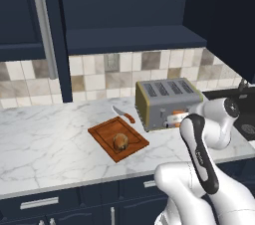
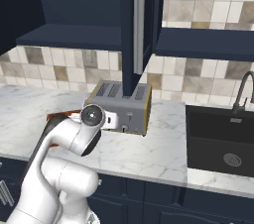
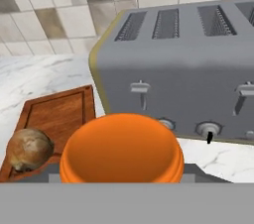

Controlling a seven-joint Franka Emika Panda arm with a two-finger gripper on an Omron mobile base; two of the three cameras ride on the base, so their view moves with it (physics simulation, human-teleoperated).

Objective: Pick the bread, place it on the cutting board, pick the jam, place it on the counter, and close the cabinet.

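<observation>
The bread (image 1: 120, 142), a small brown roll, lies on the reddish-brown cutting board (image 1: 107, 132) left of the toaster; the hand view also has the bread (image 3: 29, 149) on the cutting board (image 3: 59, 111). My gripper (image 1: 174, 119) is low in front of the toaster, shut on the orange jam (image 1: 178, 118). The jam (image 3: 121, 151) looms large at the bottom of the hand view and hides my fingertips. The navy cabinet stands open, with one door (image 1: 35, 15) swung out at left and the other at right, its edge and silver handle (image 2: 139, 27) facing the right base view.
A grey four-slot toaster (image 1: 167, 100) stands on the marble counter (image 1: 50, 139) just behind the jam. A knife (image 1: 124, 114) lies between board and toaster. A dark sink (image 2: 223, 141) with a faucet (image 2: 243, 91) lies to the right.
</observation>
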